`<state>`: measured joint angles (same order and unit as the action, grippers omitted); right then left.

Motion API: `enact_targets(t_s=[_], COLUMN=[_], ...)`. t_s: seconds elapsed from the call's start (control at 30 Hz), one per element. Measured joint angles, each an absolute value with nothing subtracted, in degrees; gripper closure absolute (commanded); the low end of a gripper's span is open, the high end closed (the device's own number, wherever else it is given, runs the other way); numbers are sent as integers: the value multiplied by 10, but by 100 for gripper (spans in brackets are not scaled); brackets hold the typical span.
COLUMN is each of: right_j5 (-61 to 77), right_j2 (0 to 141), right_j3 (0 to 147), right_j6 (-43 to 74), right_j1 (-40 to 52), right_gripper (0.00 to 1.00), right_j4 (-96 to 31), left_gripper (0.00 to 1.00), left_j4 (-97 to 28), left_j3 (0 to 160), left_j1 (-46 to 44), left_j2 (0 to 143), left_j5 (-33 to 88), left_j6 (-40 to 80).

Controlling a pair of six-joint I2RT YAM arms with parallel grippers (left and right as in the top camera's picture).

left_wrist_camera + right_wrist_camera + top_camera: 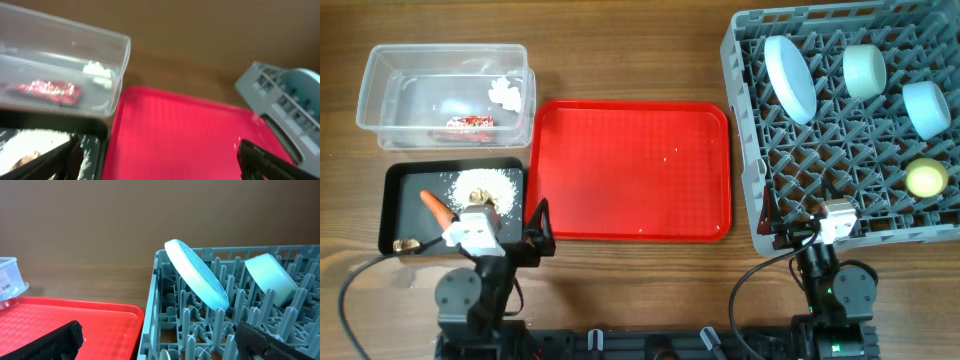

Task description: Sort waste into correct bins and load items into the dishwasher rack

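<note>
1. Waste looks sorted from my seat. The red wrapper [470, 122] and white tissue [505, 93] lie in the clear tub [368, 100], ahead and to the left of the left gripper [157, 147]. The rice crumbs [485, 185], carrot [437, 207] and brown scrap [408, 244] sit in the black tray [402, 200], under and to the left of that gripper's left finger.
2. The dishwasher rack [840, 130] starts right under the right finger of the right gripper [159, 328] and runs ahead of it. It holds the wide blue dish [197, 275] leaning on the pegs, a mint bowl [865, 70], a second pale bowl [926, 107] and the yellow cup [926, 178].
3. Both grippers are spread as wide as they go, with nothing between the fingers.
4. The red tray [630, 170] lies ahead of and between the two grippers. It's bare except for a few white specks, which I'd guess are too tiny to pinch.
5. I can't pick out the white spoon in any view, maybe it's down in the grid.
6. I reckon the step in hand is the final check. I'd hold both arms back with the fingers clear of the rack wall and the tray lip, then hunt for that spoon before calling it done. If I go back in, I'd drop straight down between the pegs and not sweep sideways, since that dish is only leaning and a nudge could tip it.
</note>
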<state>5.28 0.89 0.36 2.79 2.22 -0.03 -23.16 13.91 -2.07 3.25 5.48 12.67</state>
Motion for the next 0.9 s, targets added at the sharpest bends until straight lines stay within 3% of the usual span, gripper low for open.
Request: enact_targets(t_s=[0.33,0.9], right_j5=[53,53], right_j2=[9,9], right_j3=[4,4], right_j6=[28,28], right_j1=[22,22], right_gripper=[0,0], right_j4=[0,0], left_gripper=[0,0], left_j4=[1,-39], left_j3=[26,7], left_j1=[-21,-21], left_j2=[8,8], left_j5=[42,42], left_j6=[112,81])
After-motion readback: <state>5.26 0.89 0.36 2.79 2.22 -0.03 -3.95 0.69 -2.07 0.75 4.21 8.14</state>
